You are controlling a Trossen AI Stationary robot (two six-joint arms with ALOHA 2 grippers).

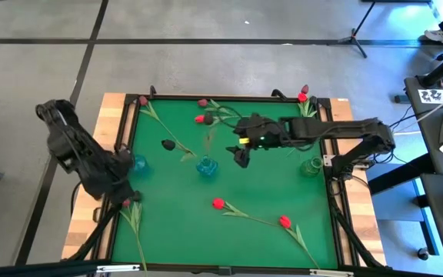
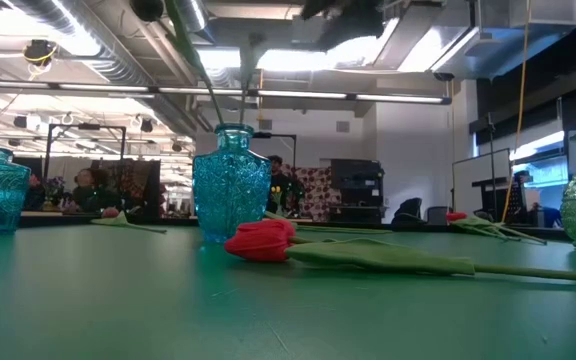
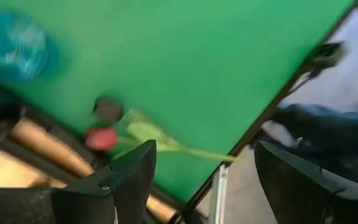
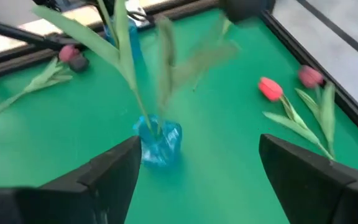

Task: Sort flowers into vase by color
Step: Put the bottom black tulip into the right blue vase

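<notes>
Overhead, my right gripper (image 1: 241, 156) spread open just beside the centre blue vase (image 1: 207, 165), two stems standing in it – table-level, red tulip (image 2: 264, 241) lying before that vase – my left gripper (image 3: 204, 180) open, far from it.

Red and dark tulips (image 1: 218, 204) lie scattered; two stand in blue vase (image 1: 207, 166).

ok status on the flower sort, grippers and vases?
Right gripper open beside centre blue vase, two stems standing in it. Left gripper open, moving at left edge. Red tulips lie loose on mat.
</notes>
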